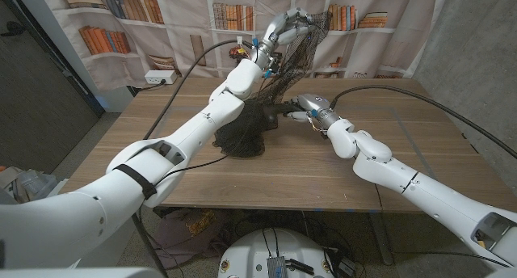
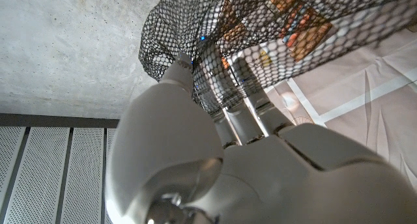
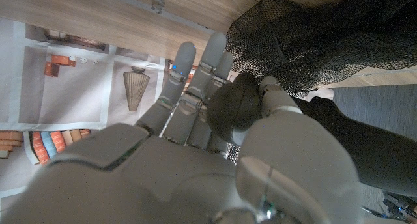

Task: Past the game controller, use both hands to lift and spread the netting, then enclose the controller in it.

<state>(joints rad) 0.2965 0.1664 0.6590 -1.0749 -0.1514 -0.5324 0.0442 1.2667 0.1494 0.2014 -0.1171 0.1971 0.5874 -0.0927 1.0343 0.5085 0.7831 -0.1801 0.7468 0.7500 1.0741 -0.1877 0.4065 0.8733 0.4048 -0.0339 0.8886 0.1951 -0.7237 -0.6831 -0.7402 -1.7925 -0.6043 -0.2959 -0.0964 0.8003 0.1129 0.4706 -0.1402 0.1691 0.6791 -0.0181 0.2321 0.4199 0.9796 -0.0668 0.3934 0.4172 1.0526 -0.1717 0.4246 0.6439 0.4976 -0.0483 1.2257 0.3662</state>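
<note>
We see the left hand's fingers (image 2: 225, 87) pushed up into the black netting (image 2: 273, 28) and curled on it; in the left wrist view the mesh drapes over the fingertips, w/ thumb alongside. So the left hand (image 1: 284, 26) holds the netting, raised high in the upper middle of the head view, in front of the bookshelf-print backdrop (image 1: 121, 19).

The netting (image 1: 279, 76) hangs from that hand as a stretched sheet down to a bunched heap on the surface (image 1: 323, 173), centre of the frame, just left of the right hand.

Right hand's fingers (image 3: 189, 81): in the right wrist view they reach out fairly straight and close together, thumb bent in beside a dark rounded grip of the game controller (image 3: 234, 110). The grip sits between thumb and fingers, touching both, so we read it as held. Netting (image 3: 313, 35) lies bunched just past the thumb, upper right of that frame.

In the head view the right hand (image 1: 311, 110) sits a little above the surface, centre-right, at the edge of the net heap. Controller (image 1: 279, 110) there is a dark shape at the heap's right edge; whether mesh covers it we can't tell.

Both arms come in from the bottom corners; black cables (image 1: 420, 100) trail over the surface.
</note>
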